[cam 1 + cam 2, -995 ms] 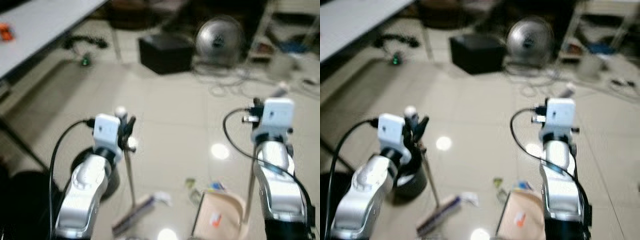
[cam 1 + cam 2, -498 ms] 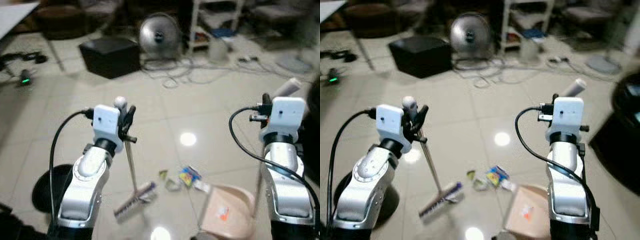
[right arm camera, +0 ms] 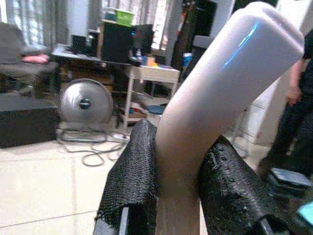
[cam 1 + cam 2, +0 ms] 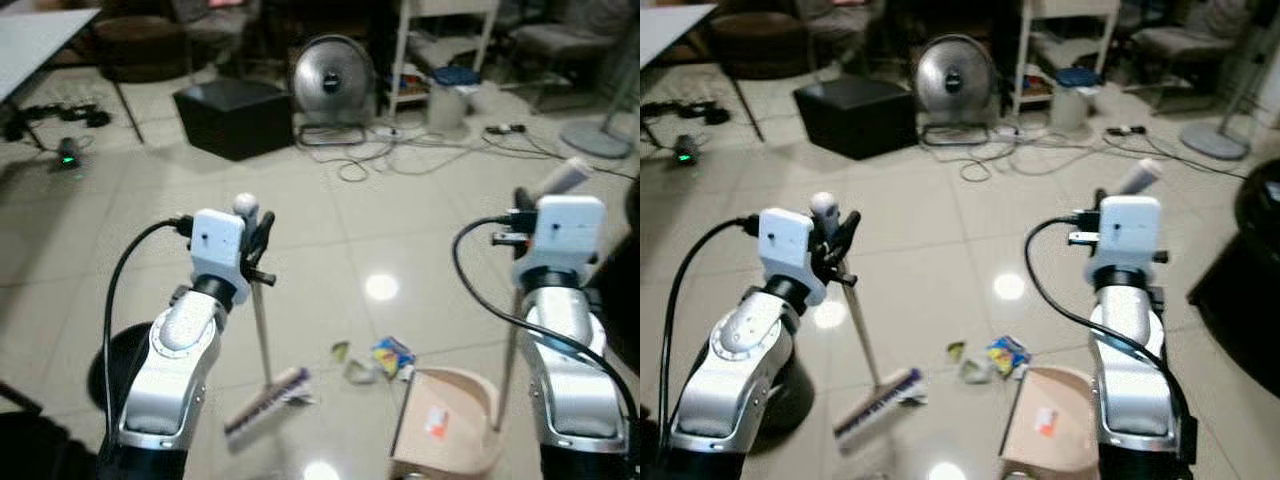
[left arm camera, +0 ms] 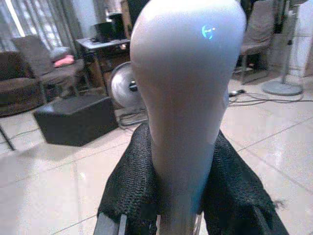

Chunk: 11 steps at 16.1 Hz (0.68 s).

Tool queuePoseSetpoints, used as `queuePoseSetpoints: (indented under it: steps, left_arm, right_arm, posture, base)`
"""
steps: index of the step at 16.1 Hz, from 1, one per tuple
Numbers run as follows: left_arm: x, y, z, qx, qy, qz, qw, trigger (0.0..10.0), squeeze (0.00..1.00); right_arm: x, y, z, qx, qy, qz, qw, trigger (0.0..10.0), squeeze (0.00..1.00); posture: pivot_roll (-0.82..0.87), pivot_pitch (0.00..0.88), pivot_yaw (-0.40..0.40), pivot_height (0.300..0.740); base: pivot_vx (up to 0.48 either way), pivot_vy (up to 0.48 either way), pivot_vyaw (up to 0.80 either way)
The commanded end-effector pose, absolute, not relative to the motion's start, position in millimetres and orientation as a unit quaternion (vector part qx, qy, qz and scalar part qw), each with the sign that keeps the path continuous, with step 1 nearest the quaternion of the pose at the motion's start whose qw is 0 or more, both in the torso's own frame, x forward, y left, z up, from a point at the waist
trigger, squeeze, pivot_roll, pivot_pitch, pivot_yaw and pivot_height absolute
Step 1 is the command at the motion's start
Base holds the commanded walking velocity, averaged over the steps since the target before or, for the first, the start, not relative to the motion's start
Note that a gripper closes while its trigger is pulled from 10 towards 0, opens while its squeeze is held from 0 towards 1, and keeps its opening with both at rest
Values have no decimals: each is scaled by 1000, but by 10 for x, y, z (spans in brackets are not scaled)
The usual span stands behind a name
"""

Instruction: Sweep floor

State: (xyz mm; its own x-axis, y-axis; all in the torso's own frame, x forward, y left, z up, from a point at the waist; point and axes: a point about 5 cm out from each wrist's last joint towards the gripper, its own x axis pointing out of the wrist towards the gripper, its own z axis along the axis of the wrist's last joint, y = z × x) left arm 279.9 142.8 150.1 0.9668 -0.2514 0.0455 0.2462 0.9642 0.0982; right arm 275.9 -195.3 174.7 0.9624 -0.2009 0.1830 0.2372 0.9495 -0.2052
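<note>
My left gripper (image 4: 256,240) is shut on the white handle top of a broom (image 4: 263,340); its thin pole slants down to the brush head (image 4: 266,400) resting on the tiled floor. In the left wrist view the rounded handle (image 5: 188,93) sits between the black fingers (image 5: 129,186). My right gripper (image 4: 527,205) is shut on the pale handle (image 3: 215,98) of a beige dustpan (image 4: 445,435) that stands on the floor at the lower right. Small litter (image 4: 375,358), a green scrap, a crumpled wrapper and a blue-yellow packet, lies between brush and pan.
A black box (image 4: 235,118), a round floor fan (image 4: 333,80) and loose cables (image 4: 400,155) lie ahead. A white shelf unit with a bin (image 4: 445,95) stands at the back. A table (image 4: 40,40) is far left. A person (image 3: 293,112) stands at the right.
The camera has swung across the room and steadied, so the fan and box shifted in view. Both grippers keep hold of their handles; broom and dustpan stay by the litter.
</note>
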Motion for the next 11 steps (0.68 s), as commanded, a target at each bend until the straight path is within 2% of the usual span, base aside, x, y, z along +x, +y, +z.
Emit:
queuePoseSetpoints:
  steps: [1, 5, 6, 11]
  left_arm:
    - [2829, 1414, 1591, 52, -52, -131, 989, 10000, 0]
    - [2834, 1414, 1592, 55, -54, -134, 988, 10000, 0]
    - [2835, 1410, 1605, 72, -60, -139, 986, 10000, 0]
    - [2843, 1365, 1600, 91, -62, -151, 982, 10000, 0]
  right_arm:
    - [2734, -1975, 1827, -112, -95, -114, 983, 10000, 0]
    - [2734, -1966, 1823, -105, -96, -109, 984, 10000, 0]
    - [2734, -1958, 1818, -100, -96, -108, 984, 10000, 0]
    - [2723, -1971, 1815, -94, -99, -111, 984, 10000, 0]
  posture:
    - [-10, 9, 60, 740]
    - [-7, 0, 61, 740]
    - [-6, 0, 64, 740]
    - [-7, 0, 75, 740]
  base:
    - [0, 368, 0]
    - [0, 369, 0]
    - [0, 0, 0]
    - [0, -480, 0]
